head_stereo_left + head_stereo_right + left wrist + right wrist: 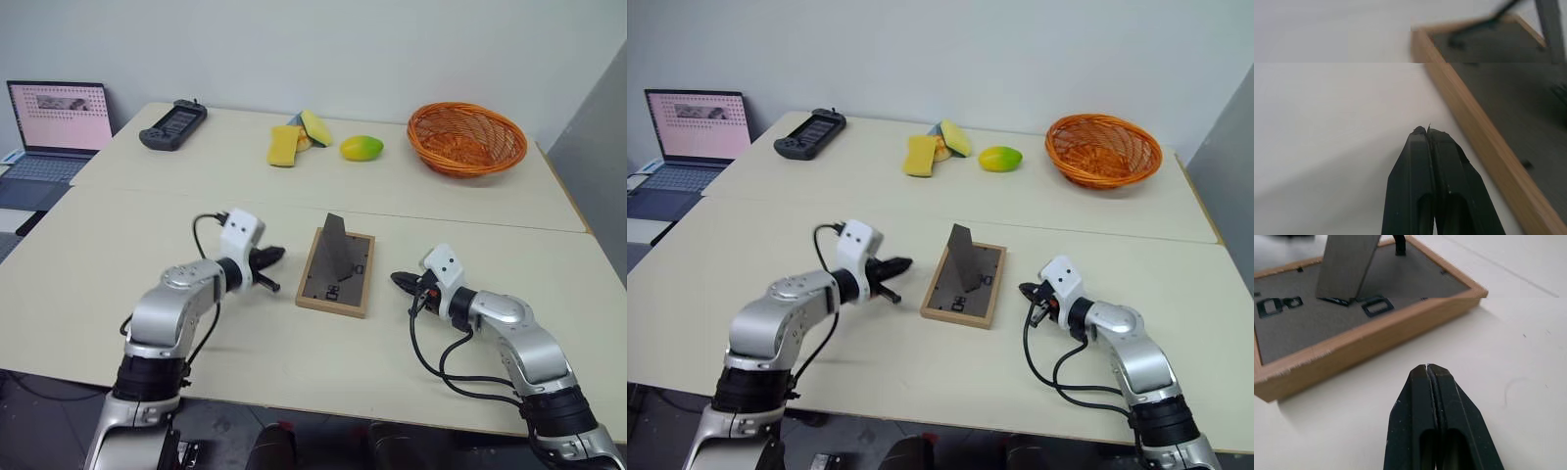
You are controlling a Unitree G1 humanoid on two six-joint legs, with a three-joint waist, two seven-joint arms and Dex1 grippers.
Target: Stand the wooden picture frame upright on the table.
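1. The frame (337, 272) lies face-down on the near slab of the table (294, 352), dark back up. Its stand (338, 245) is folded out and rises from the back.
2. The left gripper (275, 254) is just beside the frame's left edge, apart from it, pointing toward it. Its fingers (1430, 181) are clenched together on nothing.
3. The right gripper (400, 280) is near the frame's right edge, apart from it, pointing toward it. Its fingers (1432, 411) are pressed together, with nothing between them.
4. Nothing lies between either gripper and the frame. Bare tabletop surrounds the frame on all sides.
5. The far slab, beyond the seam (441, 215), carries the other objects, all well apart from the frame:
   - a black handheld device (173, 124) at far left;
   - yellow sponges (297, 137) near the middle;
   - a mango (361, 148) just to the right of the sponges;
   - an orange basket (466, 138) at far right.
6. A laptop (54, 132) stands open on a separate surface off the table's far left corner.
7. The near table edge runs below both arms. The frame sits roughly midway across the near slab, away from every edge.
8. The near slab has open room to the left of the left arm and to the right of the right arm.
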